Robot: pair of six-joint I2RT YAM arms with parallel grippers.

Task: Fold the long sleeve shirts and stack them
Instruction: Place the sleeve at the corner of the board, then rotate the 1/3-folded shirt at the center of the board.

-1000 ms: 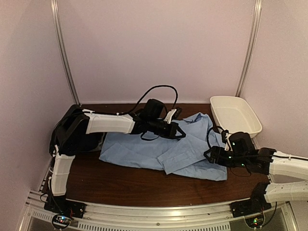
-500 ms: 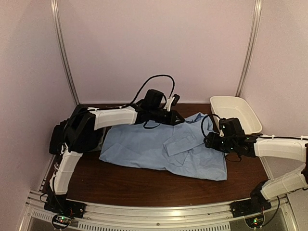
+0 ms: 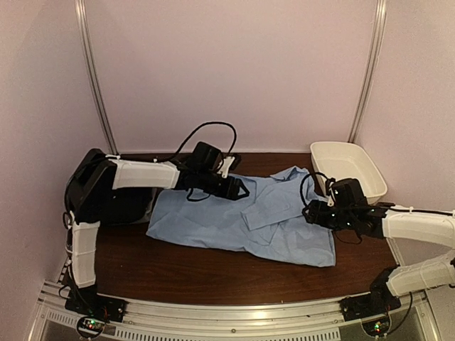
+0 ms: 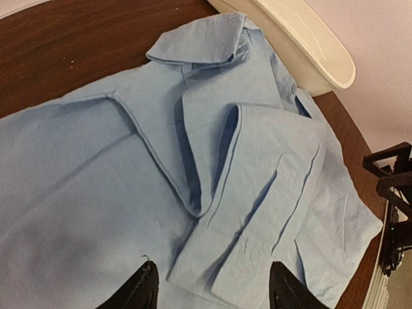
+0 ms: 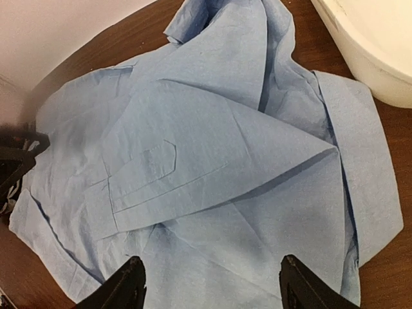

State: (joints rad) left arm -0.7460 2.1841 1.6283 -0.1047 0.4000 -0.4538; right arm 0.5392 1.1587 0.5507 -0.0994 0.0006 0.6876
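Blue cloth is lying spread across the middle of the brown table [image 3: 213, 273]: the light blue shirt [image 3: 234, 224], collar [image 4: 199, 42] pointing to the far right, one sleeve [image 4: 257, 212] lying folded over its body. The left gripper [image 3: 242, 189] is hovering over the shirt's far edge, its jaws standing apart and holding nothing. The right gripper [image 3: 311, 213] is hanging over the shirt's right side, jaws also gaping and empty. The white tub [image 3: 347, 170] is sitting at the far right, just beside the collar.
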